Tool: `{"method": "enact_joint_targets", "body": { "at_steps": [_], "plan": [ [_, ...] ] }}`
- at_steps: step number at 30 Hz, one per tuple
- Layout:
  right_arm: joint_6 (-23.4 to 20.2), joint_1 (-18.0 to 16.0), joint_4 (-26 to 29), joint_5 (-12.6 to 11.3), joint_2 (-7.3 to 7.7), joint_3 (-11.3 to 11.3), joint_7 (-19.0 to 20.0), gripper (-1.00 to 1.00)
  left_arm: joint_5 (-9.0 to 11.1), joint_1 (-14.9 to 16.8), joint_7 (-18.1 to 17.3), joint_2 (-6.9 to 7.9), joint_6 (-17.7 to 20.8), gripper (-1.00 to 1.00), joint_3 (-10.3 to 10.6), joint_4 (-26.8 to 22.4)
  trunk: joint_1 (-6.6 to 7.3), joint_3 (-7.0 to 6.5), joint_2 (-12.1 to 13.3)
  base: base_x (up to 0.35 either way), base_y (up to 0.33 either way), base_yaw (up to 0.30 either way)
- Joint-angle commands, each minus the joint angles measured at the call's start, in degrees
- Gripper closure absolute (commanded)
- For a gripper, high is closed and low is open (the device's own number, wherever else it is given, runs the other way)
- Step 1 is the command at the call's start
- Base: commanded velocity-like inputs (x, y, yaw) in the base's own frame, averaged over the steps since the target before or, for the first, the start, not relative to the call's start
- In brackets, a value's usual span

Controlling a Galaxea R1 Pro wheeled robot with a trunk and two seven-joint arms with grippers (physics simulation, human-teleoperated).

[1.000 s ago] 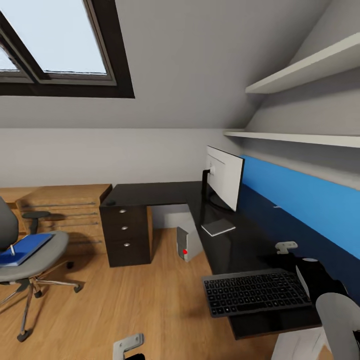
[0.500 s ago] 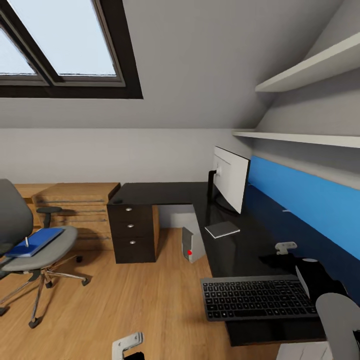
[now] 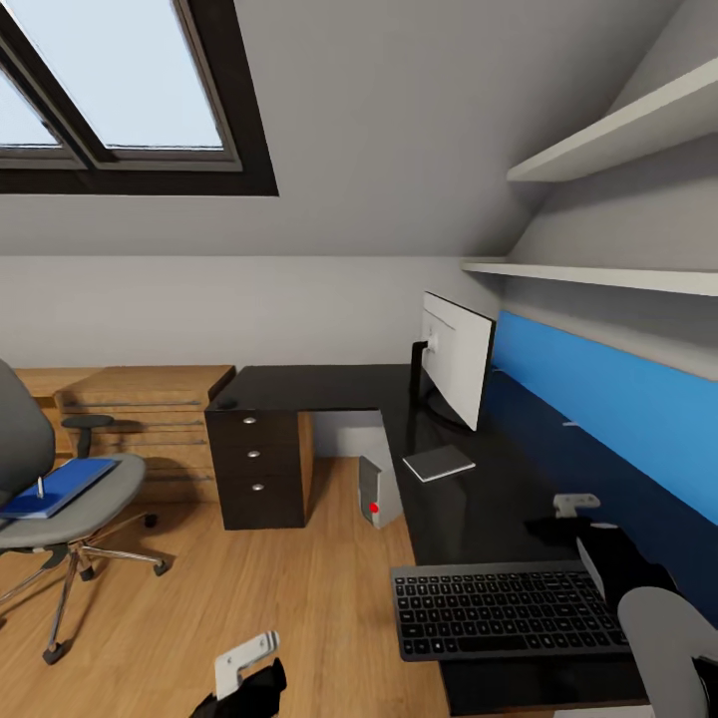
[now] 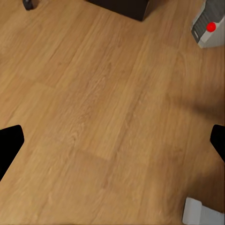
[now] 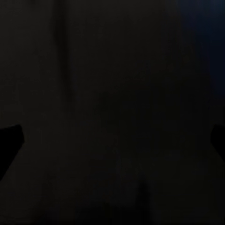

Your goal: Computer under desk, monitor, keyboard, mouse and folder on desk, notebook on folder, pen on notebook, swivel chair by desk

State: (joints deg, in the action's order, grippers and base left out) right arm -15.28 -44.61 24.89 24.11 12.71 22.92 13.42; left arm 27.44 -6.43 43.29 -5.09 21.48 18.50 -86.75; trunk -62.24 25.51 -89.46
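The black desk (image 3: 329, 384) carries the monitor (image 3: 454, 367), a light-grey notebook (image 3: 439, 463) in front of it, and the keyboard (image 3: 504, 610) at the near end, overhanging the edge. The computer (image 3: 377, 493) stands under the desk and also appears in the left wrist view (image 4: 209, 24). At the left, the swivel chair (image 3: 70, 509) holds the blue folder (image 3: 58, 486) with the pen (image 3: 40, 488) on it. A small dark bump (image 3: 221, 404) on the desk's far corner may be the mouse. My left gripper (image 3: 246, 661) (image 4: 112, 145) hangs open over the floor. My right gripper (image 3: 574, 505) (image 5: 112, 140) is open above the desk.
Low light-wood shelving (image 3: 130, 409) runs along the back wall behind the chair. Two white wall shelves (image 3: 598, 274) and a blue panel (image 3: 618, 409) line the right wall. A skylight (image 3: 110, 90) is set in the sloped ceiling. Wood floor (image 3: 249, 578) lies between chair and desk.
The camera has shifted, so the whole picture slid; the keyboard and desk end now sit lower and nearer. My left gripper shows higher in the view. Nothing was grasped or released.
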Motion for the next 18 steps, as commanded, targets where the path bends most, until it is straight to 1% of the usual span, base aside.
{"method": "enact_joint_targets", "body": {
  "at_steps": [1,2,18],
  "plan": [
    [-0.25,-0.04,-0.02,0.6,-0.05,0.46,0.43,-1.0,0.34,0.02,0.36,0.0,0.17,-1.0,0.01,-0.17,0.0,0.05,-0.03,0.002,-0.002,0.0],
    [-0.29,-0.04,-0.21,0.59,-0.05,0.46,0.28,-1.0,0.37,0.02,0.4,0.0,0.16,-1.0,-0.01,-0.27,0.0,0.05,-0.03,0.001,-0.001,0.0],
    [-0.36,-0.04,-0.55,0.63,-0.09,0.37,0.02,-1.0,0.42,0.02,0.6,-0.03,0.17,-1.0,-0.22,-0.44,-3.52,2.93,-6.45,0.0,0.0,0.0]
  ]
}}
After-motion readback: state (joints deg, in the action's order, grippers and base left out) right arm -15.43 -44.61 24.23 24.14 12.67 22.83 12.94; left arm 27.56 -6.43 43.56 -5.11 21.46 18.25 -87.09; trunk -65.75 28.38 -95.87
